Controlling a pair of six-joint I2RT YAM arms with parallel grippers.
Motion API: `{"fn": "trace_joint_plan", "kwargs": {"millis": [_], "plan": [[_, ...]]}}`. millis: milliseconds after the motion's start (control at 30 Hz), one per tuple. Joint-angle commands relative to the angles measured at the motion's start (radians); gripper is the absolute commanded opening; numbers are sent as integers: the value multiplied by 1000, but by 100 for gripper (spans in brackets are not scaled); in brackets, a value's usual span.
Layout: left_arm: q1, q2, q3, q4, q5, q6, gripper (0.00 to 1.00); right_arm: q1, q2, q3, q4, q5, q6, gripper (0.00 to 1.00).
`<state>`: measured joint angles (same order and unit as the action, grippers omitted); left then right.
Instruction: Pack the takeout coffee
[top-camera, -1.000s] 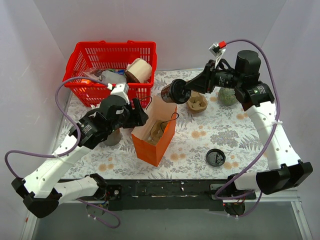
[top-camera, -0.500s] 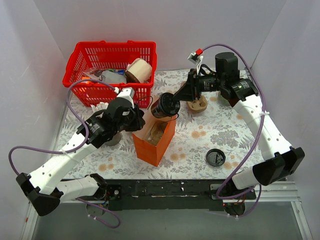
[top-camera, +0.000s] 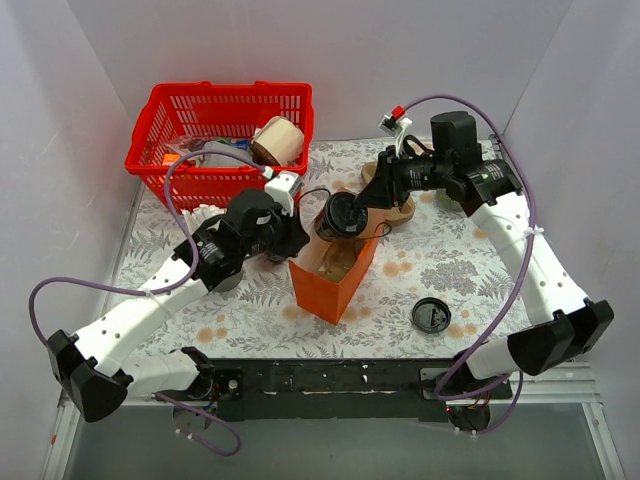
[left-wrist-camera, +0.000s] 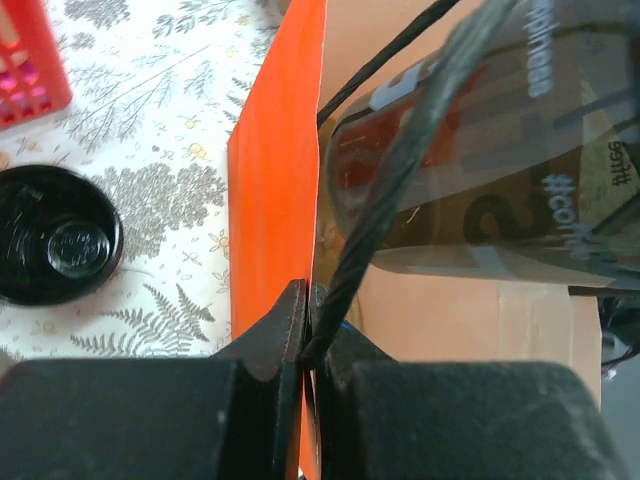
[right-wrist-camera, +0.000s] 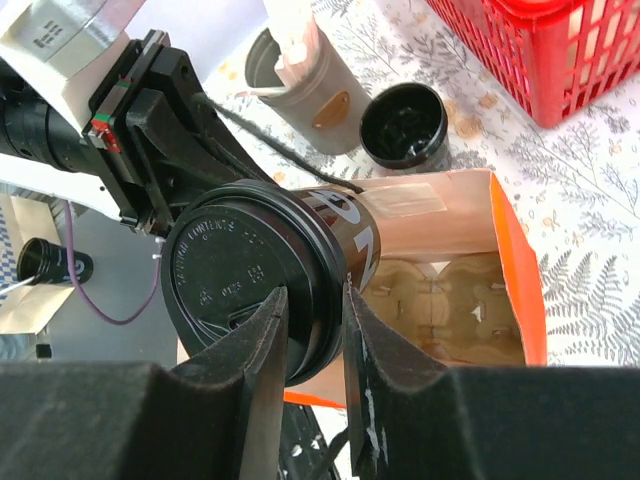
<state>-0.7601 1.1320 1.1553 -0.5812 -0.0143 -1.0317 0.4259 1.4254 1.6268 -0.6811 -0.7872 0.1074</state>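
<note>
1. The dark brown takeout coffee cup with a black lid (right-wrist-camera: 250, 262) has white lettering on its side.
2. The square orange paper bag (top-camera: 325, 290) is pale tan inside.
3. The mesh plastic basket (top-camera: 165, 180) is red.
4. The desk (top-camera: 450, 265) has a white cover printed with grey ferns and tan flowers.
5. The flat round plastic lid (top-camera: 431, 315) is black.
6. The tall cylindrical cup (right-wrist-camera: 318, 98) is grey.

The dark side of the takeout coffee (left-wrist-camera: 520, 190) carries pale print that runs sideways in the left wrist view. It shows "#coff", cut off by the frame, "ppiness" at the top edge, and a small code too blurred to read. Its lid (right-wrist-camera: 230, 255) has raised lettering in an arc in which "CONTENTS" can be made out, and the small digits beneath are unclear. A white label (right-wrist-camera: 60, 30) on the left arm bears tiny, illegible print.
</note>
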Motion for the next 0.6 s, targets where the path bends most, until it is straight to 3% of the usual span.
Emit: {"fn": "trace_joint_plan", "kwargs": {"millis": [0, 267, 567], "plan": [[4, 5, 4, 109, 105, 174, 0, -6, -69, 38, -86, 74, -43, 1], [5, 8, -23, 156, 140, 301, 0, -19, -85, 11, -202, 124, -51, 1], [5, 31, 0, 175, 175, 318, 0, -18, -40, -50, -268, 86, -68, 1]]}}
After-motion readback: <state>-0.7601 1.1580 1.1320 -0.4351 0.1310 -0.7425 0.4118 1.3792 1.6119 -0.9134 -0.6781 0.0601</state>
